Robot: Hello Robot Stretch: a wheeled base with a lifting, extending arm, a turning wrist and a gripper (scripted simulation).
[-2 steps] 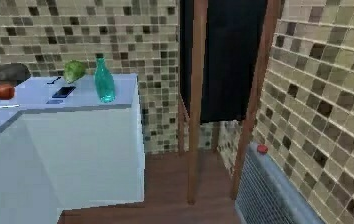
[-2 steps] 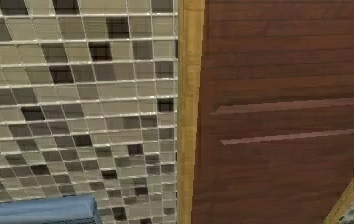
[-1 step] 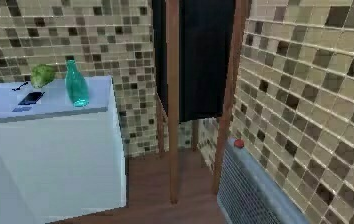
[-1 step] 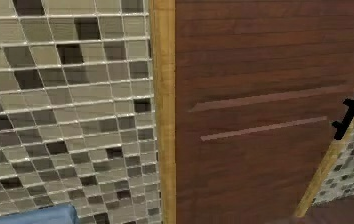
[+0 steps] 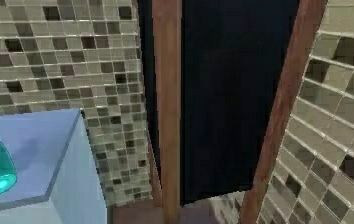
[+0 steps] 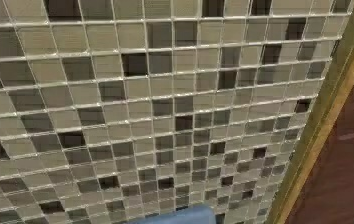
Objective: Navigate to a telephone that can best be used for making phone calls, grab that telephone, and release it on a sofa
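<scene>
Probably a home bathroom: mosaic tile wall [image 5: 75, 60] from 9 to 11 o'clock, wood-framed dark doorway [image 5: 230, 90] at 12, pale blue bench [image 5: 40, 140] at 8.

- Forward: looking ahead and slightly down, close to a dark doorway [image 5: 230, 90] between tiled walls [image 5: 65, 70].
- Arm side: facing sideways, very near a tiled wall [image 6: 135, 110], wood trim [image 6: 337, 120] at right.
- Shared: same tile pattern.
</scene>
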